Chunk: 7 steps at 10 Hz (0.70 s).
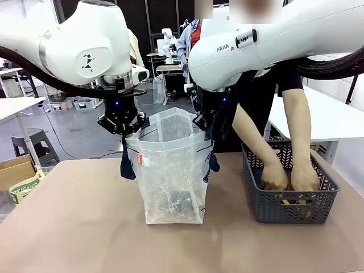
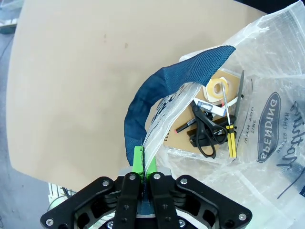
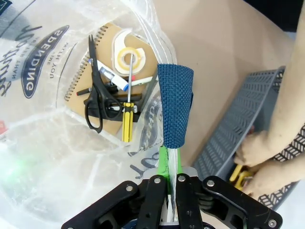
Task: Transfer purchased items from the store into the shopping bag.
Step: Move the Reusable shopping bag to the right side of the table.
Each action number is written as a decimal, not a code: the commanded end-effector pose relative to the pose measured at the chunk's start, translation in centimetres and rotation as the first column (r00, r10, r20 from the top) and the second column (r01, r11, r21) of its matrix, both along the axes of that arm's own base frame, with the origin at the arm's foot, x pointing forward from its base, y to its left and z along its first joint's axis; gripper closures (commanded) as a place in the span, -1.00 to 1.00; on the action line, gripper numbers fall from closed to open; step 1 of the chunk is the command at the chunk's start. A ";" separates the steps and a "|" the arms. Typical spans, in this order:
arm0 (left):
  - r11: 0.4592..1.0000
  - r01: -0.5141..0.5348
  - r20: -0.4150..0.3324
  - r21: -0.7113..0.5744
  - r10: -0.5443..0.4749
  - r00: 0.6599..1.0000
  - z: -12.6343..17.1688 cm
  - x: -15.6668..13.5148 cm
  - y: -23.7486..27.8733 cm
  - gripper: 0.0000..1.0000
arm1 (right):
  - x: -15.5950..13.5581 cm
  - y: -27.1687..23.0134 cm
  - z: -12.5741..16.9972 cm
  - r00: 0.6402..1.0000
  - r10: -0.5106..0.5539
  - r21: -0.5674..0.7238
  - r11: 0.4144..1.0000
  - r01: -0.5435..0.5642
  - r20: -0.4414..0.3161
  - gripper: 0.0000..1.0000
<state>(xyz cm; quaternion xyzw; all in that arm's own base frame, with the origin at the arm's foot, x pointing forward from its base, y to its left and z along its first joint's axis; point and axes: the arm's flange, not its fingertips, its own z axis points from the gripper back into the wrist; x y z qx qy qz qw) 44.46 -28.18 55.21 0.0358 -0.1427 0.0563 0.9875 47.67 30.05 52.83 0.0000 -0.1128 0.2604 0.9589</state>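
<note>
Front view: left end effector [image 1: 122, 126] and right end effector [image 1: 203, 124] are each clenched on opposite rims of the shopping bag [image 1: 170, 170], which stands mid-tabletop [image 1: 68, 227] with its mouth wide. Its contents blur through the plastic. The person's hands [image 1: 275, 177] sink half-hidden into the grey basket [image 1: 290, 209] near the bag — bare tabletop lies on the bag's other side.

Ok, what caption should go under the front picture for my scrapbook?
The left gripper and right gripper pinch the shopping bag open while a person's hands reach into the grey basket.
</note>
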 end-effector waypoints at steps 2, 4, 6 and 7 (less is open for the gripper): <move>1.000 -0.002 0.002 -0.001 0.002 1.000 0.1 0.0 0.1 1.00 | 0.1 0.0 0.1 1.000 0.000 0.002 1.000 0.000 0.003 1.00; 1.000 -0.002 0.002 -0.001 0.002 1.000 0.1 0.0 0.1 1.00 | 0.1 0.0 0.1 1.000 0.000 0.002 1.000 0.000 0.003 1.00; 1.000 -0.002 0.002 -0.001 0.002 1.000 0.1 0.0 0.1 1.00 | 0.1 0.0 0.1 1.000 0.000 0.002 1.000 0.000 0.003 1.00; 1.000 -0.002 0.002 -0.001 0.002 1.000 0.1 0.0 0.1 1.00 | 0.1 0.0 0.1 1.000 0.000 0.002 1.000 0.000 0.003 1.00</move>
